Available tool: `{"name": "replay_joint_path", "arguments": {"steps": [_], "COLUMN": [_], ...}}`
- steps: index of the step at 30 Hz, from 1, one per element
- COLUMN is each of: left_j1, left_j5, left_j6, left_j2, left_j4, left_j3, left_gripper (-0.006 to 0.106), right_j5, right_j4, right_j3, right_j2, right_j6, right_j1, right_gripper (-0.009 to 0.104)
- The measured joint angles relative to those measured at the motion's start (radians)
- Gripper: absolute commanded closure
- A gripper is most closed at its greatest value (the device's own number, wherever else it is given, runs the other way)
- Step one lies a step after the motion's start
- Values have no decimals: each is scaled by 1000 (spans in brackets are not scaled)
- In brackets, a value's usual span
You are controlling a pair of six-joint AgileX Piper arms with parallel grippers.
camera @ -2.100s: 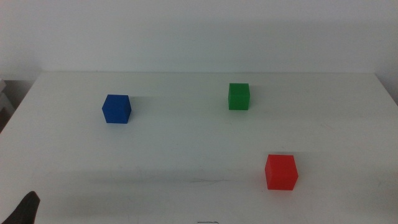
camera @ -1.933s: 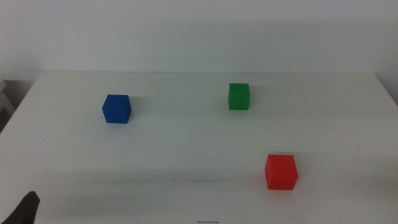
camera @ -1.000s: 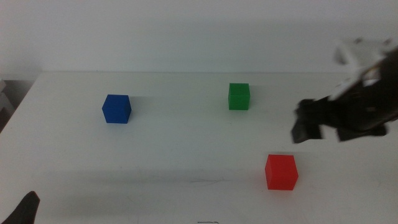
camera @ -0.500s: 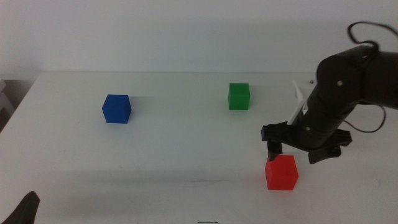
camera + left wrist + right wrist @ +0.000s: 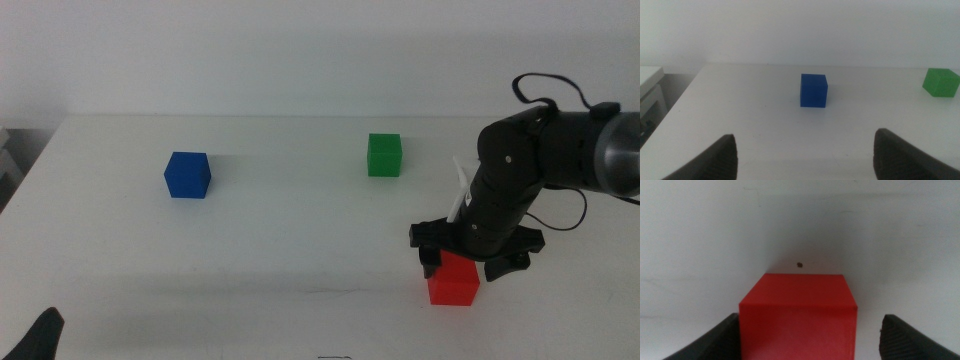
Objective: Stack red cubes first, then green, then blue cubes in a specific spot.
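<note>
The red cube rests on the white table at the front right. My right gripper hangs open directly over it, one jaw on each side of the cube's top, not closed on it. The right wrist view shows the red cube centred between the two wide-apart jaws of my right gripper. The green cube stands farther back, and the blue cube sits at the left. My left gripper waits open high at the front left, facing the blue cube; the green cube shows at the edge of its view.
The white table runs to a white wall behind. A small dark speck marks the tabletop just past the red cube. The table's left edge drops off beside the blue cube.
The right arm has swept in from the right, swung round and come down, so its open jaws now straddle the red cube. The cubes and the left gripper have stayed put.
</note>
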Motion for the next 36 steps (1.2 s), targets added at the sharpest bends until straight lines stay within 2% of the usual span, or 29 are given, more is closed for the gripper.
{"name": "replay_joint_path", "arguments": {"steps": [2, 5, 9, 20, 28, 36], "left_j1": [0, 0, 0, 0, 0, 0], "left_j5": [0, 0, 0, 0, 0, 0], "left_j6": [0, 0, 0, 0, 0, 0], "left_j2": [0, 0, 0, 0, 0, 0], "left_j4": [0, 0, 0, 0, 0, 0], "left_j3": [0, 0, 0, 0, 0, 0], "left_gripper": [8, 8, 8, 8, 8, 8], "right_j5": [-8, -15, -16, 117, 236, 275], "right_j4": [0, -1, -1, -43, -46, -40], "right_j3": [0, 0, -2, -199, -472, -650], "right_j2": [13, 22, 23, 42, 221, 358], "right_j6": [0, 1, 6, 89, 145, 181], "right_j1": [0, 0, 2, 140, 240, 292], "right_gripper": [21, 46, 97, 96, 96, 96]}}
